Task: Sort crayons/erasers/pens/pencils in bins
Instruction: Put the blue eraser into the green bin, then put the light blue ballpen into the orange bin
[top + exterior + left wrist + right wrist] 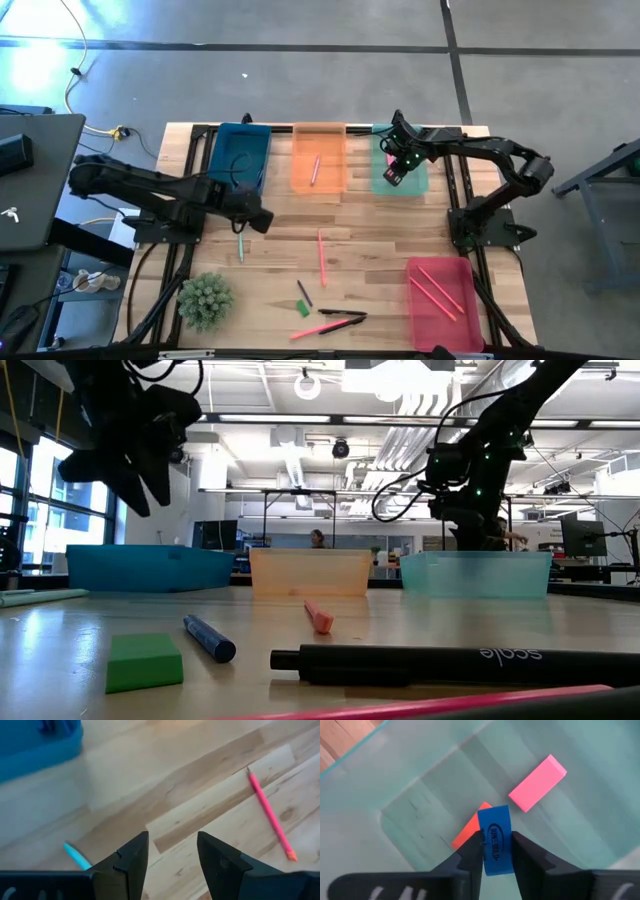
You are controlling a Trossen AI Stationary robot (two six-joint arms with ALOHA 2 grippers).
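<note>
the blue eraser point(495, 840) is a smooth, printed slab pinched between our right gripper point(496, 851) fingers, hanging over the green bin point(383, 176). in that bin, right under it, lie a pink eraser point(537, 783) and an orange one point(470, 831), both flat-sided blocks on glossy see-through plastic. we judge the blue one could land on the orange block and tip or bounce off the slick floor. well away from the green bin, our left gripper point(171, 860) hovers over the pale wood table point(375, 225), fingers apart and empty.
</note>
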